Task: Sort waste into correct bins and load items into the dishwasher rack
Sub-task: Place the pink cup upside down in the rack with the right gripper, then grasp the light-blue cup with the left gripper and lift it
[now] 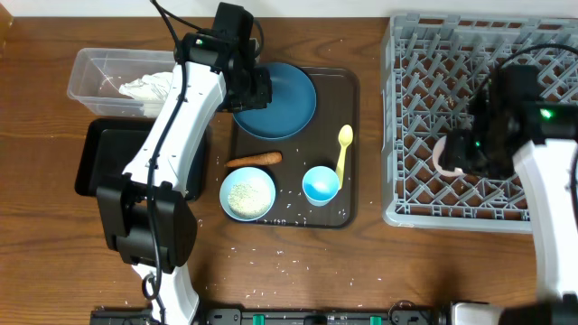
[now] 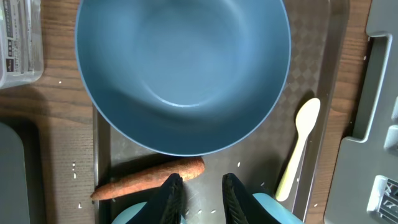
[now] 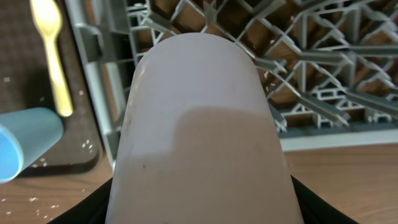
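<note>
overhead, our right gripper (image 1: 456,155) hangs over the rack (image 1: 397,108), holding the pink cup (image 1: 442,153) to load it. left wrist: the left gripper (image 2: 200,183) gapes empty over the blue plate. right wrist: fingers (image 3: 317,208) clamp the pink cup above the lattice.

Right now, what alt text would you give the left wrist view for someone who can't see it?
A round dark-blue plate fills the upper frame, resting on a dark brown tray. Below its rim lies a thin orange carrot, with the open left gripper in the foreground; a yellow spoon lies to the right.
</note>
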`<move>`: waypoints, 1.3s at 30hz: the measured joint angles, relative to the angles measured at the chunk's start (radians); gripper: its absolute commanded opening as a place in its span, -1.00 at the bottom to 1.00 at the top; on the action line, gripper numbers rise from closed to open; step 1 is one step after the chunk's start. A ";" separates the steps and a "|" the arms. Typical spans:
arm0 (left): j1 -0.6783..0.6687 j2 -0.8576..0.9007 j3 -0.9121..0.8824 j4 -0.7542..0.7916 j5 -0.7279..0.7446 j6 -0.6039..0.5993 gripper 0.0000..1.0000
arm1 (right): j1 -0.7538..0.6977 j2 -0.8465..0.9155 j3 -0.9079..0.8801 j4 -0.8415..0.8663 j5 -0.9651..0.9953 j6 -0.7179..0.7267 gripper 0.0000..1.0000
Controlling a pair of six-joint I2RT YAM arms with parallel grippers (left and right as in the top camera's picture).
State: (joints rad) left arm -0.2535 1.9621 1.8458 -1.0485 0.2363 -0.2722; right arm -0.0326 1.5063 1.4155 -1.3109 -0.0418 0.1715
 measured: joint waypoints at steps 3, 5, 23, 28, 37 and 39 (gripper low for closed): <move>0.000 0.000 -0.002 -0.002 -0.004 0.000 -0.51 | 0.015 0.071 0.000 0.039 -0.015 -0.006 0.09; 0.000 0.000 -0.002 -0.002 -0.005 0.000 -0.50 | 0.040 0.118 0.000 0.060 -0.031 -0.010 0.10; 0.000 0.000 -0.005 -0.023 -0.008 0.000 -0.50 | 0.114 0.325 0.011 0.079 -0.031 -0.030 0.98; -0.015 0.000 -0.006 -0.055 -0.008 0.000 -0.50 | 0.113 0.311 0.088 0.036 -0.046 -0.031 0.98; -0.152 0.000 -0.008 -0.194 -0.007 0.029 -0.34 | 0.079 0.188 0.219 0.022 -0.056 -0.041 0.98; -0.205 0.000 -0.016 -0.201 -0.008 0.039 -0.21 | 0.067 0.163 0.222 0.024 -0.056 -0.043 0.98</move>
State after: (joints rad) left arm -0.4583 1.9621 1.8301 -1.2495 0.2283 -0.2333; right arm 0.0345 1.6695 1.6371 -1.2873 -0.0978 0.1280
